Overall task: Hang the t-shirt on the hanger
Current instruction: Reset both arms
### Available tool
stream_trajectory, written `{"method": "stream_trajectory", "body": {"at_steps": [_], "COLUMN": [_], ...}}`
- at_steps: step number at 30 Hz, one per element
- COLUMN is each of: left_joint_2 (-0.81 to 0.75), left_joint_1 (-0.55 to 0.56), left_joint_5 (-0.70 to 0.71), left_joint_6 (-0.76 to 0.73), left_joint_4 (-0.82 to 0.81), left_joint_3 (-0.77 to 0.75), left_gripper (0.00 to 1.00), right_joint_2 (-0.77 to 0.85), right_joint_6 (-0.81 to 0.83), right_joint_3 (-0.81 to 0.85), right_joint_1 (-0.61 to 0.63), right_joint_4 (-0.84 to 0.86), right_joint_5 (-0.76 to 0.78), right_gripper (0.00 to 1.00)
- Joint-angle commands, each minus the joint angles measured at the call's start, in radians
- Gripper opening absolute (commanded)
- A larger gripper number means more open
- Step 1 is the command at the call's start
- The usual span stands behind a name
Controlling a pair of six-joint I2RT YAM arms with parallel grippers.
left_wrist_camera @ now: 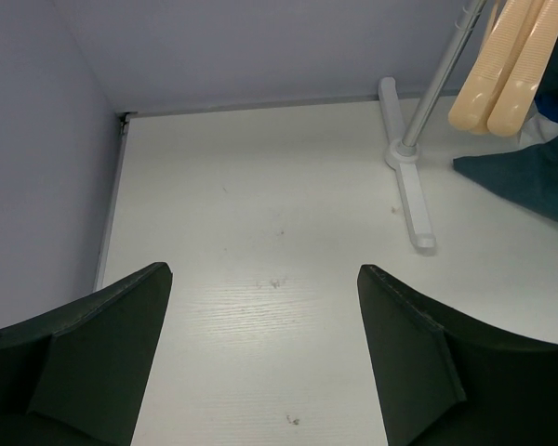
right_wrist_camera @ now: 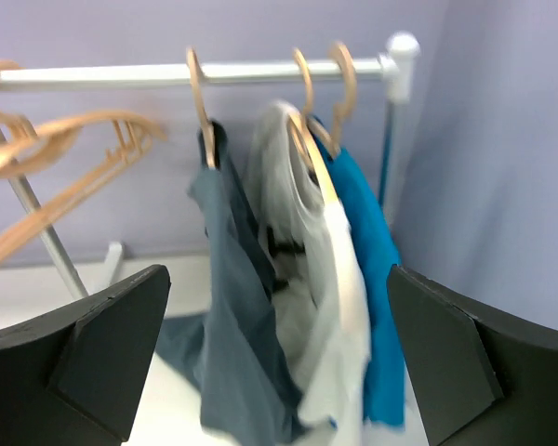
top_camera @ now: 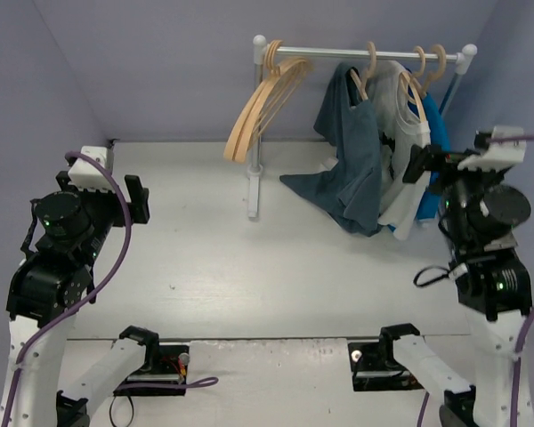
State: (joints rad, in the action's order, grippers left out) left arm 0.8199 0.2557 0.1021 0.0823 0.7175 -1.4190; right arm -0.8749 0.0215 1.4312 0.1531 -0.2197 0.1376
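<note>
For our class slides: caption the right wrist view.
Open right gripper faces the slate-blue t-shirt hung from its hanger, beside a white shirt and blue garment.

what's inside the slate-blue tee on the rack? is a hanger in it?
A wooden hanger: its hook is over the rail and a short stretch of arm shows at the collar. The t-shirt covers the rest, so whether both shoulders are seated cannot be seen.

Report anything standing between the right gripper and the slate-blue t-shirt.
Nothing visible covers the t-shirt's near side from the open right gripper, but the white shirt hangs close beside it, on the gripper's side.
</note>
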Motion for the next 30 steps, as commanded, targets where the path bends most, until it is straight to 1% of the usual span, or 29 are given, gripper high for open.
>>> {"method": "stream_trajectory", "body": {"at_steps": [1, 3, 5, 6, 7, 8, 11, 12, 17, 22, 26, 30], "left_joint_2": [-0.049, -0.076, -0.093, -0.103, -0.116, -0.122, -0.143, -0.143, -0.144, -0.127, -0.112, -0.097], "left_joint_1": [0.008, 0.010, 0.008, 0.008, 0.010, 0.008, 0.008, 0.008, 0.008, 0.008, 0.008, 0.008], "left_joint_5": [0.033, 0.033, 0.040, 0.044, 0.050, 0.050, 0.070, 0.071, 0.116, 0.108, 0.102, 0.116], "left_joint_6": [-0.015, -0.031, -0.051, -0.058, -0.069, -0.075, -0.079, -0.107, -0.151, -0.113, -0.093, -0.093], "left_joint_4": [-0.030, -0.029, -0.028, -0.029, -0.029, -0.029, -0.030, -0.030, -0.029, -0.030, -0.029, -0.026], "left_joint_3": [0.043, 0.079, 0.116, 0.128, 0.143, 0.143, 0.179, 0.184, 0.175, 0.174, 0.175, 0.173], "left_gripper": [0.77, 0.77, 0.77, 0.77, 0.77, 0.77, 0.77, 0.77, 0.77, 0.77, 0.77, 0.77], "right_joint_2": [0.174, 0.281, 0.371, 0.385, 0.440, 0.441, 0.461, 0.461, 0.471, 0.489, 0.456, 0.441], "right_joint_6": [0.024, 0.033, -0.007, -0.016, -0.018, -0.018, -0.021, -0.016, -0.021, -0.044, -0.049, -0.037], "right_joint_3": [-0.182, -0.275, -0.340, -0.347, -0.376, -0.385, -0.381, -0.382, -0.386, -0.409, -0.380, -0.354], "right_joint_1": [0.013, 0.014, 0.014, 0.013, 0.014, 0.013, 0.017, 0.027, 0.066, 0.095, 0.112, 0.139], "right_joint_4": [0.027, 0.029, 0.021, 0.019, 0.019, 0.015, -0.007, -0.018, -0.058, -0.067, -0.085, -0.084], "right_joint_5": [0.024, 0.028, 0.077, 0.092, 0.111, 0.111, 0.183, 0.189, 0.249, 0.255, 0.226, 0.247], "right_gripper": [1.00, 1.00, 1.00, 1.00, 1.00, 1.00, 1.00, 1.00, 1.00, 1.00, 1.00, 1.00]}}
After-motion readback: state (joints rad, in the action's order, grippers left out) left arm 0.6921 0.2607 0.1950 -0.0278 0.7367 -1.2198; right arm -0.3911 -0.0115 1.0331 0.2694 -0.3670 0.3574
